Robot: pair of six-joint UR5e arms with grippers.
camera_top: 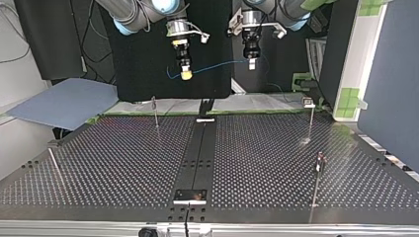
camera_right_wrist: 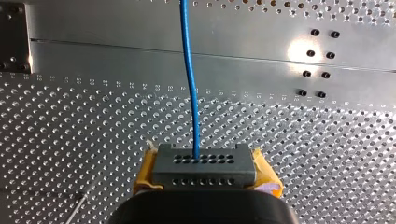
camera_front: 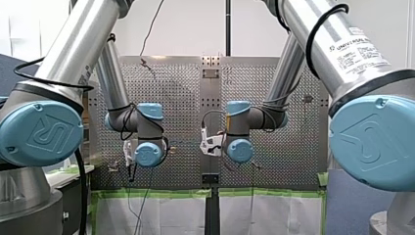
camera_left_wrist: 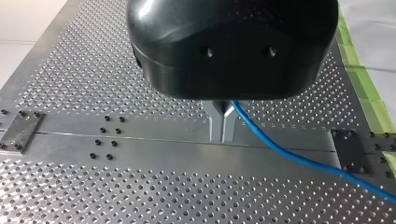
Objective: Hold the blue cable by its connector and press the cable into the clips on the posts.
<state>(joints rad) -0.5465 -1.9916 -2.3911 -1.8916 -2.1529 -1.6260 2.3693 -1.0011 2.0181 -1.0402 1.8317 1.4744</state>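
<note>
In the top view both grippers hang high above the perforated table's far edge, with the blue cable [camera_top: 217,65] stretched between them. My right gripper [camera_top: 186,74], with yellow pads, is shut on the cable's grey connector [camera_right_wrist: 204,173]. The cable [camera_right_wrist: 189,70] leaves the connector's face and runs straight ahead of it over the table. My left gripper [camera_top: 251,62] is shut on the cable a short way along. In the left wrist view its metal fingers [camera_left_wrist: 215,122] pinch the cable [camera_left_wrist: 280,149], which trails off to one side.
Thin posts stand on the table [camera_top: 123,163]: one [camera_top: 155,111] at the far left of the top view, one [camera_top: 311,118] at the far right, one [camera_top: 318,170] nearer at the right. A thin rod [camera_top: 55,165] stands at the left. A dark centre strip [camera_top: 197,158] runs down the table.
</note>
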